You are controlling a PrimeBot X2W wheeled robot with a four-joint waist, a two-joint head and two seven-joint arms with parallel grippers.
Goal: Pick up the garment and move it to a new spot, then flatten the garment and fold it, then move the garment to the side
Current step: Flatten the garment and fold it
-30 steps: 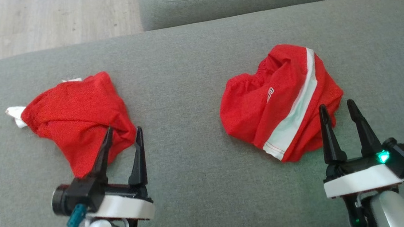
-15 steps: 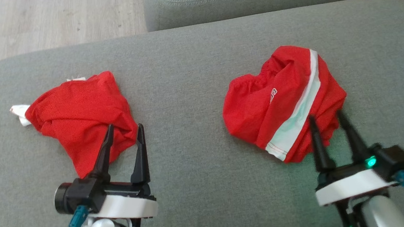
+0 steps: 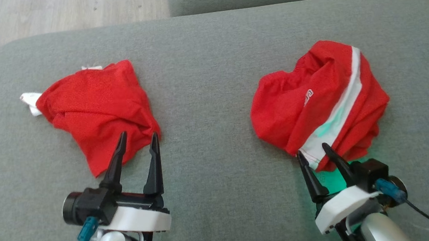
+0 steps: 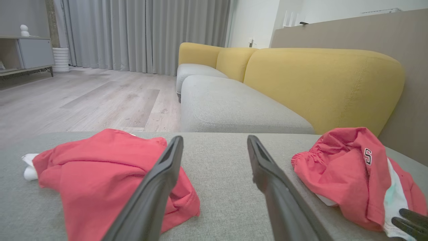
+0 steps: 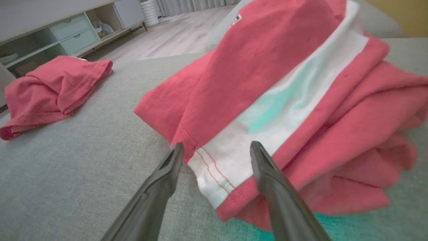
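Observation:
Two crumpled red garments lie on the grey sofa cushion (image 3: 203,78). The right one, red shorts with a white stripe (image 3: 319,99) (image 5: 277,87) (image 4: 351,174), has its hemmed corner between the fingers of my open right gripper (image 3: 313,151) (image 5: 214,147). The left one is a plain red garment (image 3: 97,107) (image 4: 100,177) (image 5: 50,90) with a white bit at its far left edge. My left gripper (image 3: 138,137) (image 4: 214,140) stands open at its near right corner, one finger over the cloth.
Behind the cushion sit another grey seat (image 4: 230,107) and yellow backrests (image 4: 321,80). Wooden floor (image 4: 83,100) lies to the far left, past the cushion's rounded edge. A low cabinet (image 5: 67,26) stands across the room. Bare cushion separates the two garments.
My right gripper has swung left and down to the striped hem corner of the shorts and turned. The camera has shifted, sliding the scene rightward. The left gripper has kept its place.

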